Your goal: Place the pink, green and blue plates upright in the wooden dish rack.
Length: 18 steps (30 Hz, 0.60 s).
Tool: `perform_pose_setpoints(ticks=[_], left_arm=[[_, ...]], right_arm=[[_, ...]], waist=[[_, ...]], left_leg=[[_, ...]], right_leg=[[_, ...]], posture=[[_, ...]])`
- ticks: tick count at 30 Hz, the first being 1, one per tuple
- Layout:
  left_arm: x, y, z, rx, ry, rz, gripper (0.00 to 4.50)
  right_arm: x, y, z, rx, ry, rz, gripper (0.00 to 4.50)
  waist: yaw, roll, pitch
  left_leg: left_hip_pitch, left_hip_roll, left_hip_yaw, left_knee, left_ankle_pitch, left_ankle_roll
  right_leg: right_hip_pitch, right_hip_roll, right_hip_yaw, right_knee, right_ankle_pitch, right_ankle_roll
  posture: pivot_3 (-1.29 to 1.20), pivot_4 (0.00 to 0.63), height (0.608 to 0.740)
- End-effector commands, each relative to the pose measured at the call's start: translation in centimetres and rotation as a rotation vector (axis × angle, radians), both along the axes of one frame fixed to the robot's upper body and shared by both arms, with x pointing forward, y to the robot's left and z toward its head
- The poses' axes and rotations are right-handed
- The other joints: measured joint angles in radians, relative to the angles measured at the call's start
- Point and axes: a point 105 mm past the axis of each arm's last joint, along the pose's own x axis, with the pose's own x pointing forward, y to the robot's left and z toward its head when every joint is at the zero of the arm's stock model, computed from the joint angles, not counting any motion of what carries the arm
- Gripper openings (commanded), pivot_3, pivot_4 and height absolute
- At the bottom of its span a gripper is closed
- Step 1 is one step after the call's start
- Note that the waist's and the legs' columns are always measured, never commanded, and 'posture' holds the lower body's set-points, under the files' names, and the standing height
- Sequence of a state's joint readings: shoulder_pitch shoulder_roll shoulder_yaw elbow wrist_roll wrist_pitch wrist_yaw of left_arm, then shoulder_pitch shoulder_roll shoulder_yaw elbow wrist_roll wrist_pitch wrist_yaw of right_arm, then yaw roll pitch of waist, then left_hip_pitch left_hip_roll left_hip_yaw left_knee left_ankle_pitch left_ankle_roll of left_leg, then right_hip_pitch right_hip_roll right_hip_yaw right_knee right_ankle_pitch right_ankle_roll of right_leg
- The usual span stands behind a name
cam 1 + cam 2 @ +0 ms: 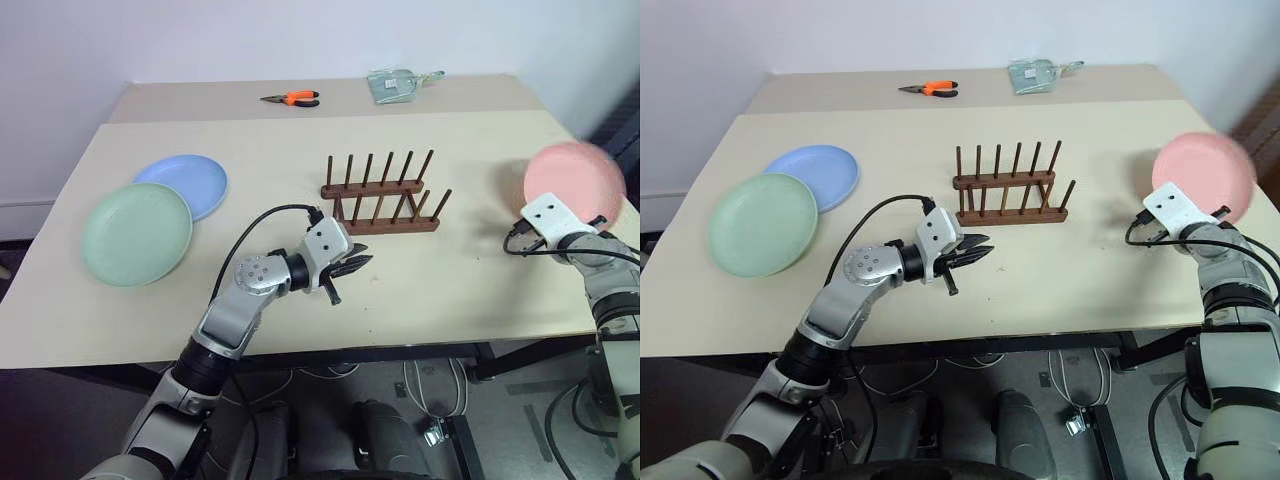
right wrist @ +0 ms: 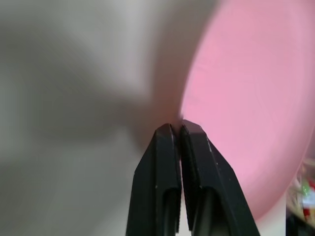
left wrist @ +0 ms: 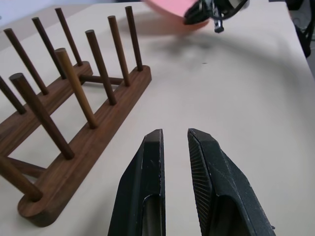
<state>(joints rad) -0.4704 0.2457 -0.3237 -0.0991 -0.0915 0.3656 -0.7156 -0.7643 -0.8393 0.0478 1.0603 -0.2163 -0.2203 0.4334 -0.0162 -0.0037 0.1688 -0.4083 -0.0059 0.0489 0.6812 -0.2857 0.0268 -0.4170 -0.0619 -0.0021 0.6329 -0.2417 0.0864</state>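
Observation:
The pink plate [image 1: 572,175] hangs tilted above the table's right end, casting a shadow below it. My right gripper [image 2: 177,127] is shut on its near rim. The green plate [image 1: 137,233] lies flat at the left, overlapping the blue plate [image 1: 190,180] behind it. The wooden dish rack [image 1: 380,195] stands mid-table with no plate between its pegs. My left gripper [image 1: 360,265] hovers just in front of the rack's left end, pointing right. Its fingers [image 3: 147,167] stand a narrow gap apart with nothing between them.
Orange-handled pliers [image 1: 293,98] and a clear packet [image 1: 395,85] lie on a second table pushed against the far side. The table's right edge [image 1: 600,300] runs close under my right arm. Bare tabletop lies between the rack and the pink plate.

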Motion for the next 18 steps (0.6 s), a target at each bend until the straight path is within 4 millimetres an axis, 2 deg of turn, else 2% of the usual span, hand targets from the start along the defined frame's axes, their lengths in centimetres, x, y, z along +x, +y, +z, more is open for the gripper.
perform_pose_setpoints(ticks=[1, 3, 5, 6, 8, 11, 18], left_arm=[[0.1, 1.3, 1.2, -0.030, -0.033, 0.031, 0.79], [0.2, 1.7, 1.2, -0.031, -0.029, 0.036, 0.79], [0.3, 2.1, 1.2, -0.033, -0.025, 0.039, 0.79], [0.3, 2.2, 1.2, -0.035, -0.024, 0.038, 0.79], [0.4, 2.3, 1.3, -0.037, -0.023, 0.035, 0.79], [0.6, 2.3, 1.3, -0.030, -0.027, 0.029, 0.79], [0.6, 2.4, 1.4, -0.031, -0.033, 0.033, 0.79]], right_arm=[[-0.1, 5.5, 9.3, 0.177, -0.284, 0.299, 0.06], [-1.5, 8.6, 13.3, 0.449, -0.361, 0.445, 0.06], [-4.2, 11.9, 16.9, 0.741, -0.348, 0.651, 0.06], [-5.8, 13.3, 18.0, 0.831, -0.315, 0.760, 0.06], [-7.6, 14.4, 19.1, 0.954, -0.262, 0.879, 0.06], [-7.9, 14.7, 19.1, 1.075, -0.187, 0.907, 0.06], [-7.1, 15.0, 16.9, 1.180, -0.068, 0.885, 0.06]], waist=[[-0.001, 0.001, 0.000], [0.001, 0.002, 0.001], [0.005, 0.002, 0.001], [0.011, 0.002, 0.001], [0.025, 0.001, 0.001], [0.031, 0.001, 0.000], [0.027, 0.002, 0.000]], left_leg=[[0.000, 0.000, 0.000, 0.000, 0.000, 0.000], [0.000, 0.001, 0.000, 0.000, 0.000, 0.000], [0.000, 0.002, -0.001, 0.000, 0.000, 0.000], [0.000, 0.002, -0.001, 0.000, 0.000, 0.000], [0.000, 0.002, -0.004, 0.000, 0.000, 0.000], [0.000, 0.001, -0.005, 0.000, -0.001, 0.000], [-0.006, -0.001, -0.002, -0.001, -0.002, 0.002]], right_leg=[[0.000, 0.000, 0.000, 0.000, 0.001, 0.001], [0.000, 0.001, 0.000, 0.000, 0.001, 0.001], [0.000, 0.001, 0.000, 0.001, 0.001, 0.001], [0.000, 0.000, -0.001, 0.001, 0.001, 0.001], [0.001, -0.001, -0.002, 0.000, 0.001, 0.001], [0.003, -0.004, -0.003, -0.002, 0.000, 0.000], [-0.006, -0.008, -0.002, -0.002, 0.000, -0.002]], posture=[[0.00, 0.150, 0.740], [0.00, 0.150, 0.740], [0.00, 0.150, 0.740], [0.00, 0.150, 0.740], [0.00, 0.150, 0.740], [0.00, 0.150, 0.740], [0.00, 0.150, 0.740]])
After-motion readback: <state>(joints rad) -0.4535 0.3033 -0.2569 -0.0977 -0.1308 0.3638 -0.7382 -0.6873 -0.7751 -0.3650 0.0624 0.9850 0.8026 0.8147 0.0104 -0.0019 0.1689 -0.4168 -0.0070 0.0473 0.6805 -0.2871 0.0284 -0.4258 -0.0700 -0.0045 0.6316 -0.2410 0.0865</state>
